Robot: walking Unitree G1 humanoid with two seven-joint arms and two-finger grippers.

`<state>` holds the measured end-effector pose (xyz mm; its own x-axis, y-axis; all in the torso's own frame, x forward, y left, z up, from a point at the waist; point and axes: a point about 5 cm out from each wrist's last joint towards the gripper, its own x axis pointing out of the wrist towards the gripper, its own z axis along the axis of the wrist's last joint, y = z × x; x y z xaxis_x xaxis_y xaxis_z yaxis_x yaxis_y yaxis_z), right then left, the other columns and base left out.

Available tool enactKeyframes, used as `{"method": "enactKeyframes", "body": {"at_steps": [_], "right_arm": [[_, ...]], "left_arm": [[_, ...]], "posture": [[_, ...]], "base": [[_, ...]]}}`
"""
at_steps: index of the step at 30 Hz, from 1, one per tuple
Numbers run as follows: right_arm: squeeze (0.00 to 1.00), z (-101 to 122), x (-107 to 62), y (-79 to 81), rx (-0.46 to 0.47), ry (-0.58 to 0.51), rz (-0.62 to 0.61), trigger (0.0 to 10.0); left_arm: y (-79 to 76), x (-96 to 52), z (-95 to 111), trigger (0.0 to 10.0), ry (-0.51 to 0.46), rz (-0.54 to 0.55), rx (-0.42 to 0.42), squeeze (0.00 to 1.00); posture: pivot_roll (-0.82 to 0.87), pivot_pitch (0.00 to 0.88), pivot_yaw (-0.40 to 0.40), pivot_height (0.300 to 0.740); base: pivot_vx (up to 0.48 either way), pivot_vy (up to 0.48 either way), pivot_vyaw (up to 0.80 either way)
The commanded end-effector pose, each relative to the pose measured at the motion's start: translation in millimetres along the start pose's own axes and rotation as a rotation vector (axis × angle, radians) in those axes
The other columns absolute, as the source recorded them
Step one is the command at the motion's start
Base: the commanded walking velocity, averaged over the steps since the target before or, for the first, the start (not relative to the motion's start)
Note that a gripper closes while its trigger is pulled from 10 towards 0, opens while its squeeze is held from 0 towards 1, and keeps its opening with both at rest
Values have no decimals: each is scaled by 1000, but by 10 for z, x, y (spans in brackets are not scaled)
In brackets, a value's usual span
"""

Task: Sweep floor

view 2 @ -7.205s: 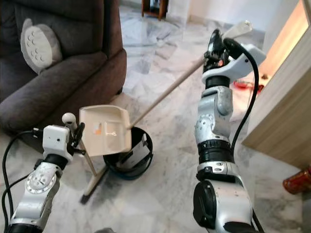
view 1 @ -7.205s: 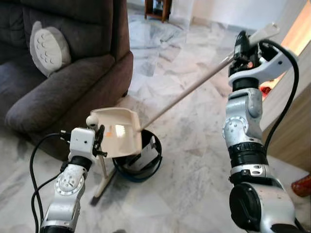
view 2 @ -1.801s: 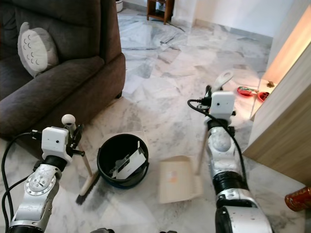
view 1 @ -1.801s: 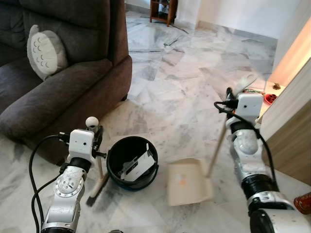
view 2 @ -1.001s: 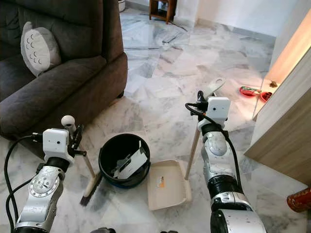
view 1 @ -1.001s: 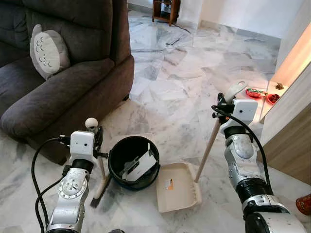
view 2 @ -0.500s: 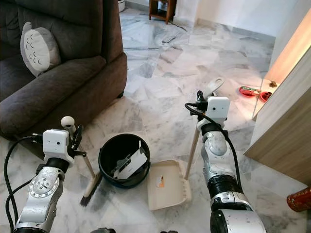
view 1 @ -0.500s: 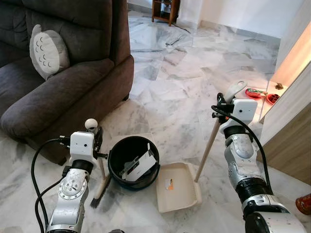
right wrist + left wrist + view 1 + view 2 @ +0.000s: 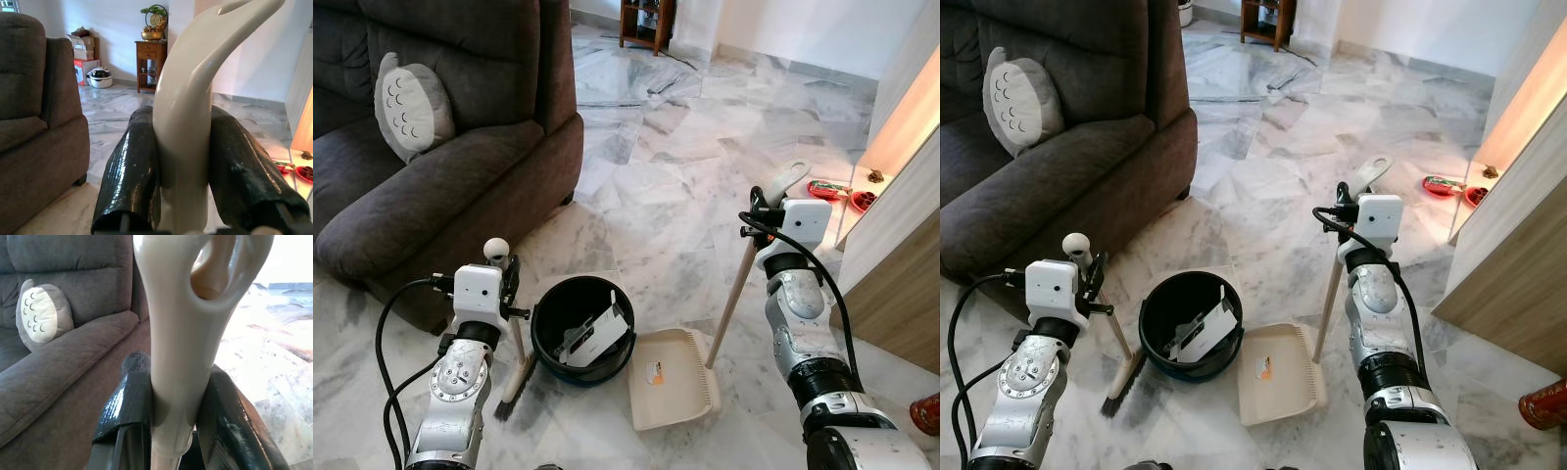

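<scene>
While the white-and-grey marble floor (image 9: 646, 186) spreads across most of the head views, a dark grey fabric sofa (image 9: 431, 166) fills the upper left of the frame, with a pale grey oval cushion dotted with darker spots (image 9: 411, 100) leaning against its back. At the right edge stands a light wooden cabinet side (image 9: 901, 264), and at the top centre a small dark wooden side table (image 9: 641, 20) sits far off.

Low in the centre of the frame, a round black plastic bucket (image 9: 582, 328) stands on the floor, holding a flat, straight-edged white item (image 9: 592, 333). Just to its right lies a cream plastic dustpan (image 9: 673, 377), flat on the floor, its long cream handle (image 9: 732, 299) rising at a slant to the right tool (image 9: 766, 206), whose black fingers (image 9: 132, 171) are pressed against both sides of the handle's curved top end in the right wrist view.

Left of the bucket, a cream hand broom with a knob-topped handle (image 9: 514, 338) stands nearly upright, its brush end on the floor just beside the bucket. The left tool (image 9: 509, 284) pinches its handle; in the left wrist view its black fingers (image 9: 127, 401) clamp the cream shaft
</scene>
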<state>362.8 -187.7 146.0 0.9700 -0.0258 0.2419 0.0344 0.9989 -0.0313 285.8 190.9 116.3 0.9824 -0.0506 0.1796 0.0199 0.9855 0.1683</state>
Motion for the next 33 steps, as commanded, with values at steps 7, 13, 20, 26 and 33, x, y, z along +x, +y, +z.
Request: {"method": "enactKeyframes", "body": {"at_steps": [7, 13, 20, 26, 33], "right_arm": [[0, 119, 89, 58, 44, -48, 2, 10000], [0, 131, 98, 72, 40, -52, 11, 10000], [0, 136, 107, 67, 36, -50, 13, 10000], [0, 136, 107, 74, 34, -51, 19, 10000], [0, 147, 120, 67, 32, -50, 23, 10000]], "left_arm": [[-57, 66, 131, 10000, -83, -23, -22, 0], [-37, 66, 129, 10000, -84, -18, -19, 0], [-40, 72, 138, 10000, -86, -14, -20, 0], [-38, 69, 137, 10000, -87, -10, -20, 0], [-41, 72, 138, 10000, -89, -3, -20, 0]], "posture": [[157, 51, -37, 740], [156, 66, -37, 740], [157, 83, -37, 740], [157, 83, -37, 740], [153, 90, -45, 740]], "base": [[-73, 0, 0], [-258, 0, 0], [-283, 0, 0], [-286, 0, 0], [-185, 0, 0]]}}
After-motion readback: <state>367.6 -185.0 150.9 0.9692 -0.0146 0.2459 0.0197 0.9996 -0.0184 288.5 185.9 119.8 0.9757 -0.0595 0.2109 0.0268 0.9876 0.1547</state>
